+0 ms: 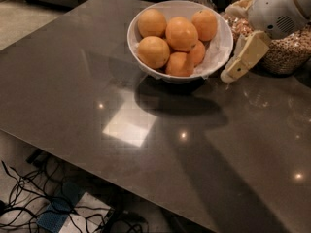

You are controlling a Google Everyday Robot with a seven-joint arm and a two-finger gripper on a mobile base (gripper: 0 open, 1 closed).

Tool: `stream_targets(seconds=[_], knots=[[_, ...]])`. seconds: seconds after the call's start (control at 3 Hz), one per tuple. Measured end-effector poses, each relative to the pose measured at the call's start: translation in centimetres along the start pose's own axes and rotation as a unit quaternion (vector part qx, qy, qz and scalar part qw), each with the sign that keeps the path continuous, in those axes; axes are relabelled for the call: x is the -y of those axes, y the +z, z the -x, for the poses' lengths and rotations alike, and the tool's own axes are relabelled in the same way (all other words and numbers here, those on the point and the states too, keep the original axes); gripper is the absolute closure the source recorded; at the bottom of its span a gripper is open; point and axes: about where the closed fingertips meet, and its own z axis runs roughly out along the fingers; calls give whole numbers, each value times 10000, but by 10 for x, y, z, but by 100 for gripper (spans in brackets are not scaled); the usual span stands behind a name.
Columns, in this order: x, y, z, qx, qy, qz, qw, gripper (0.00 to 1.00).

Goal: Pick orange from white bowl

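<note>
The jaws are open. The gripper (229, 74) is cream-coloured and slants down toward 7 o'clock, its tip well above the table (97, 81). It sits just beside the white bowl (132, 38), at about 4 o'clock from the bowl's middle and outside the rim. The rounded white wrist housing (279, 8) rises behind it toward 2 o'clock.

The bowl stands on the far half of the dark, glossy table and holds six oranges (181, 33) heaped on a crumpled white paper lining (219, 45). The one nearest the gripper lies at the bowl's 4 o'clock side. None is lifted clear of the heap.

At 3 o'clock from the bowl, behind the gripper, stands a glass jar of grain (286, 55). On the floor, at 7 o'clock past the table's near edge, lie tangled black cables (29, 198).
</note>
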Motion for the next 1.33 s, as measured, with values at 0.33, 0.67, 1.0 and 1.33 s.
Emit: stream_targets(seconds=[0.33, 0.67, 1.0, 1.33], knots=[[0, 0, 0, 0, 0, 0, 10000, 0], [5, 12, -1, 138, -48, -73, 9999, 0], [25, 32, -2, 245, -194, -220, 9993, 0], [41, 51, 3, 302, -389, -248, 9985, 0]])
